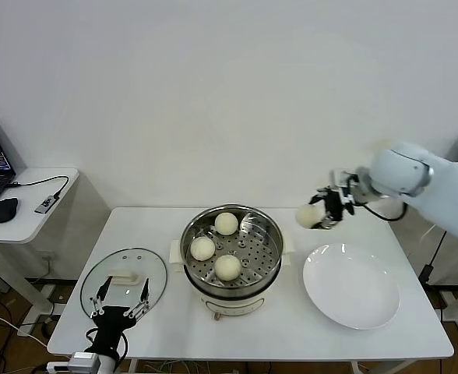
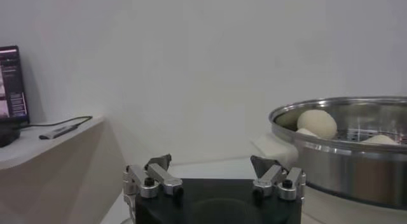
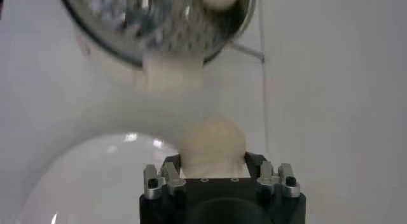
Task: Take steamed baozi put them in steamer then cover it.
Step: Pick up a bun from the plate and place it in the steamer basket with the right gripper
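Head view showed my right pincer (image 1: pixel 325 210) clenched on the last baozi (image 1: pixel 308 215), needing carriage over the steamer (image 1: pixel 233 248), left pincer (image 1: pixel 120 298) released.

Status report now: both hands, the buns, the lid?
Right hand holds fourth bun above table. Left hand open, by lid. Three buns in steamer. Nothing blocking.

steamer (image 1: pixel 232 251): centre of tabletop (image 1: pixel 307 331), three baozi (image 1: pixel 227 224) inside
cover (image 1: pixel 124 274): 9 o'clock of steamer, flat
plate (image 1: pixel 351 285): 3 o'clock of steamer
fourth baozi (image 1: pixel 308 214): in right end effector (image 1: pixel 319 212), above tabletop at steamer's 2 o'clock
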`<act>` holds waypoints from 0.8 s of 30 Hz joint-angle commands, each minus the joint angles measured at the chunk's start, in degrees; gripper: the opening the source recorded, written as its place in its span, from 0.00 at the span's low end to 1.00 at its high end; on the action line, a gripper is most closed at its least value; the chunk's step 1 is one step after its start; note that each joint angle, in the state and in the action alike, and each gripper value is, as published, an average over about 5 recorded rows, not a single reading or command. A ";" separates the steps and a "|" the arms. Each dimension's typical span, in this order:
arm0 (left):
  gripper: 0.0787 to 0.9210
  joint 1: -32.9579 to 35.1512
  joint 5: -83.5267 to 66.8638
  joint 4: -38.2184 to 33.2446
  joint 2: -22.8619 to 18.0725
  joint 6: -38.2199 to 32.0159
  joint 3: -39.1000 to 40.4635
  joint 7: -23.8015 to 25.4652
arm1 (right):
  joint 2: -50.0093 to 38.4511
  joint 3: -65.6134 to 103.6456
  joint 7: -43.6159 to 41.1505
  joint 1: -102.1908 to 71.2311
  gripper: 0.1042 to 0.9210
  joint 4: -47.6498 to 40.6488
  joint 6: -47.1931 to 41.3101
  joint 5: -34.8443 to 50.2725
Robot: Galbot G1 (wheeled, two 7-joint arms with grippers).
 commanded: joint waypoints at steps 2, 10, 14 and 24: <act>0.88 0.13 0.04 -0.02 -0.20 0.02 -0.30 -0.04 | 15.17 -7.05 5.74 3.92 0.64 -1.03 -6.58 9.50; 0.88 0.21 -0.07 0.12 -0.51 0.01 -0.82 -0.05 | 20.00 -6.85 5.87 0.32 0.64 -4.34 -7.96 7.98; 0.88 0.02 -0.12 0.33 -0.66 0.01 -0.84 -0.06 | 21.04 -7.48 5.51 -1.43 0.64 -6.19 -7.73 5.76; 0.88 -0.66 -0.44 1.06 -0.43 0.00 -0.80 -0.04 | 22.44 -7.62 5.04 -4.44 0.64 -9.62 -6.68 0.76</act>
